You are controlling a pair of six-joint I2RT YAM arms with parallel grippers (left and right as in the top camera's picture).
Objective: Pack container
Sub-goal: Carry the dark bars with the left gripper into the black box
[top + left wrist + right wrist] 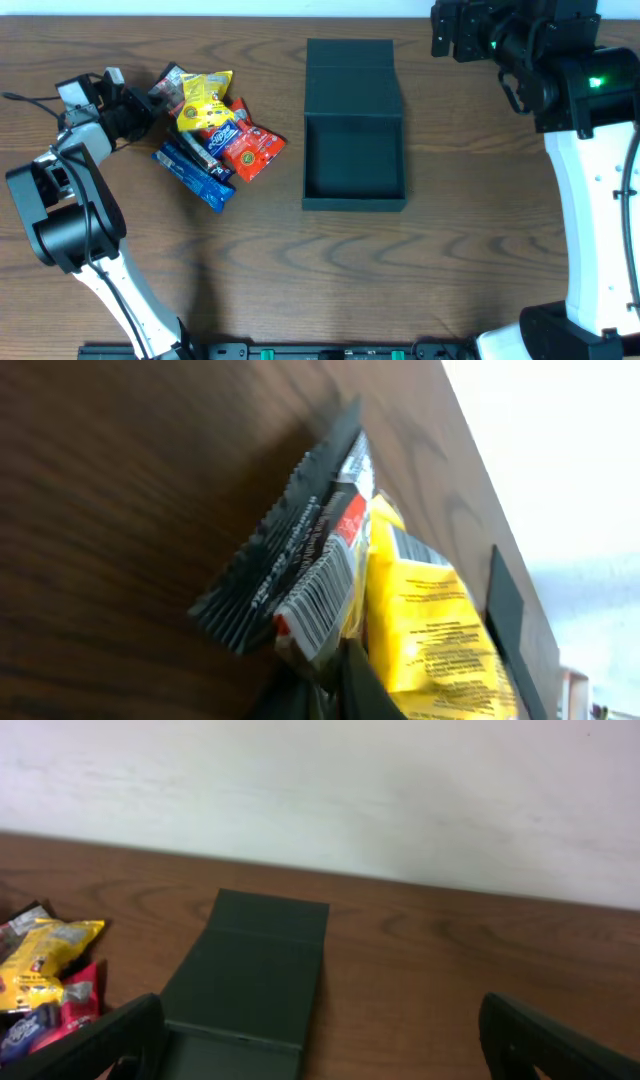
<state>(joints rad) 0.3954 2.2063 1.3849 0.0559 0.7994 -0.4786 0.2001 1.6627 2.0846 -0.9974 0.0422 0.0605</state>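
At the far left, the left gripper (150,103) reaches into the left end of a snack pile. Its jaws are closed tight on the crimped end of a dark packet (300,560) that has a barcode and a red patch. In the left wrist view that packet stands up from the fingers (only its lower end is hidden between them).

Just beside it, touching and partly overlapping it, is a yellow packet (205,95). To the right, a red packet (250,150) lies at the pile's right edge, the one nearest the box. A blue packet (195,175) lies slantwise along the pile's near side. The packets overlap one another, so we cannot tell exactly which one rests on which in the middle.

A bare strip of the brown wooden table (450,250) separates the pile from the box (355,165), and nothing lies across it. The box sits at the middle of the table, open and dark inside. Its lid (352,80) is folded flat on the table on the far side.

At the far right, the right gripper (320,1008) hangs above the table's far corner, well apart from the box. Its jaws are spread wide and hold nothing (its wrist camera looks between them at the lid and the pale wall (400,790) behind).
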